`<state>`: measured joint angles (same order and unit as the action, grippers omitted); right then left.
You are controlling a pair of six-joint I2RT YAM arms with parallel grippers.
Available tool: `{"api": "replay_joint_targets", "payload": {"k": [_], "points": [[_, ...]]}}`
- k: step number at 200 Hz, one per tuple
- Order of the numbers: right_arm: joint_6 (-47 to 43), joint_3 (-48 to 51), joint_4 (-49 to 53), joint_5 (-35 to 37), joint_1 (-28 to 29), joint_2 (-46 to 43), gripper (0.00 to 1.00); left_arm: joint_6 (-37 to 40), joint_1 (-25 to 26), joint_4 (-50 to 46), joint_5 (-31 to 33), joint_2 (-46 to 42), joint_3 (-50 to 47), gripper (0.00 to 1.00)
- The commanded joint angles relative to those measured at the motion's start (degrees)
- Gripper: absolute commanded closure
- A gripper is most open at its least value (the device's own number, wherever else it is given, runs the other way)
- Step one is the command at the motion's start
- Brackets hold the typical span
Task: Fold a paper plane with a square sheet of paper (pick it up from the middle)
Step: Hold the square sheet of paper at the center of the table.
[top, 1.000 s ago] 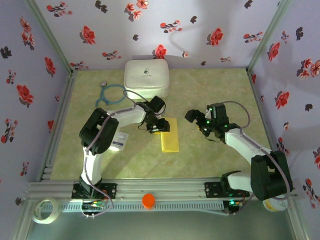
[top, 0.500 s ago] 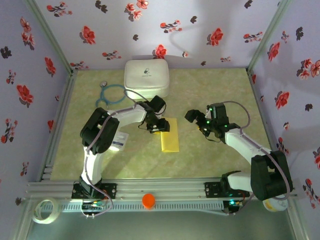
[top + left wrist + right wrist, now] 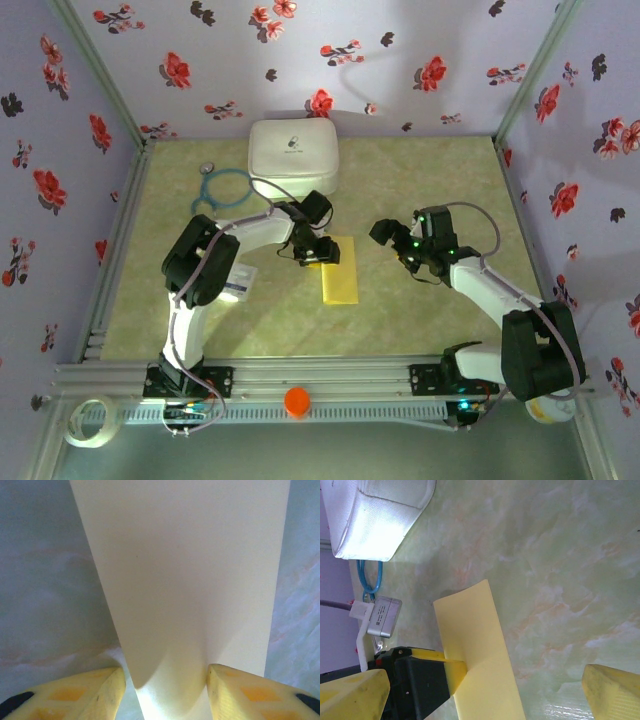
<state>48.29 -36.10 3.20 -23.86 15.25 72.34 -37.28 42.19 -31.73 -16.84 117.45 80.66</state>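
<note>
a tape roll [image 3: 85, 421] lies off the mat at the near left. a small white packet [image 3: 240, 282] sits against the left arm's elbow. a blue ring [image 3: 219, 190] lies behind it, just beside the white case [image 3: 292, 155] at the back. the left gripper [image 3: 317, 256] is down on the left edge of the square sheet of paper [image 3: 342, 282], its fingers [image 3: 100, 692] partway apart with paper between them. whether they pinch it or only press on it, i cannot tell. the sheet lies mid-table, yellow and folded to a narrow strip, its far end lifted a little. to its right the right gripper [image 3: 392, 243] hovers near, jaws spread wide, holding nothing.
</note>
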Motion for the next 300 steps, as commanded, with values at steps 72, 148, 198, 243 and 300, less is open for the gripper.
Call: {"api": "replay_joint_targets", "payload": {"k": [72, 148, 198, 243, 300], "points": [[0.5, 0.3, 0.0, -0.8, 0.1, 0.5, 0.01, 2.7, -0.3, -2.4, 8.5, 6.8, -0.9, 0.49], [-2.0, -2.0, -0.2, -5.0, 2.6, 6.1, 0.25, 2.4, -0.3, -2.0, 8.3, 6.8, -1.1, 0.49], [-8.0, -8.0, 6.6, -7.3, 8.0, 14.8, 0.78, 2.3, -0.2, -1.7, 8.0, 6.9, -1.4, 0.49], [-7.4, -10.5, 5.2, -6.8, 10.8, 20.6, 1.0, 2.3, -0.2, -1.6, 7.8, 6.9, -1.5, 0.49], [-5.9, -11.6, 2.2, -8.0, 11.7, 25.0, 1.0, 2.2, -0.2, -1.4, 7.7, 7.0, -1.5, 0.49]]}}
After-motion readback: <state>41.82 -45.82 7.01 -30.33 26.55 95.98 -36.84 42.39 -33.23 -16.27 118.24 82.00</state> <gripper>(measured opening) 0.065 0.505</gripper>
